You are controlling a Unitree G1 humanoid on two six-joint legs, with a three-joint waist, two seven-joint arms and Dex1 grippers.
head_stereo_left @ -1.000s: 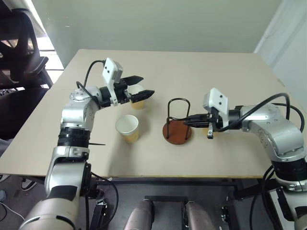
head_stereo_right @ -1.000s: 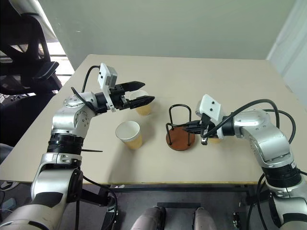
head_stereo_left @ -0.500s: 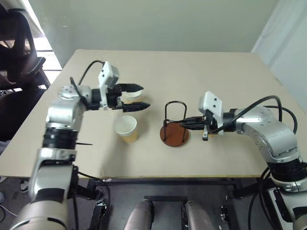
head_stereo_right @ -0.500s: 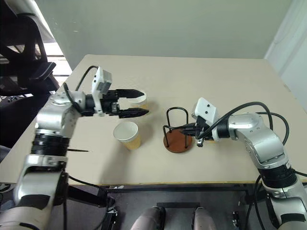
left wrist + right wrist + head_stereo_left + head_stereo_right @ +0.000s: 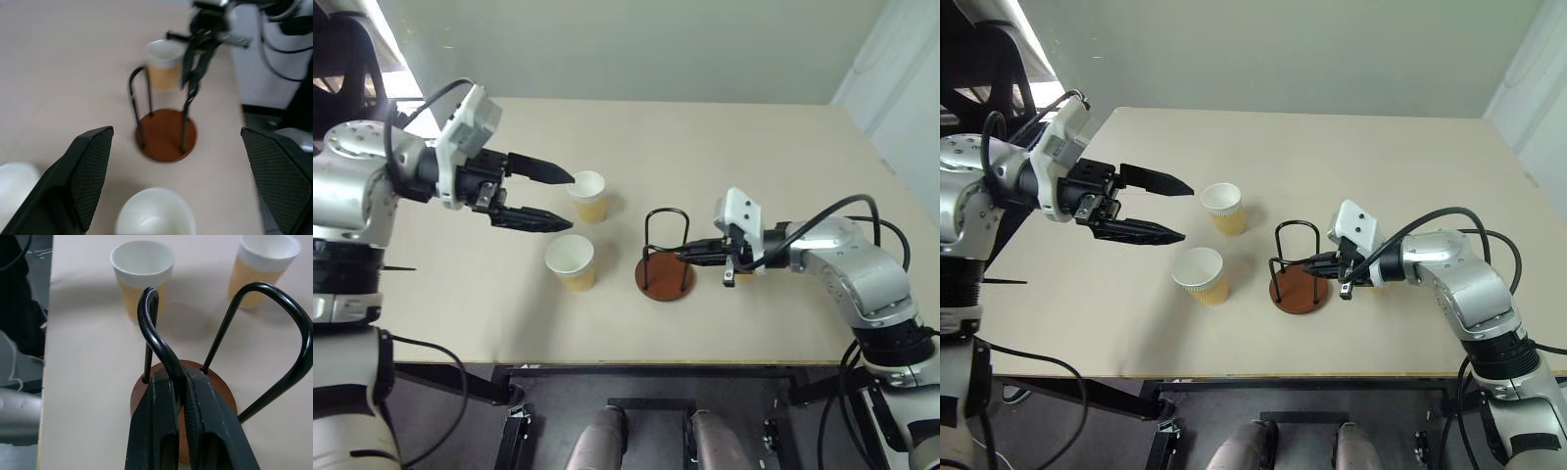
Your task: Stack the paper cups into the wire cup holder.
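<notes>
Both arms are silver metal shells with black joint rings. Black cables loop along them. Each wrist carries a white camera block above two black tapered fingers (image 5: 1154,180).

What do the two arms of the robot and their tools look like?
Both arms are silver-grey metal with black joint bands and loose black cables. Each wrist carries a white camera block. The left tool and right tool each have two black tapering fingers with textured pads.
</notes>
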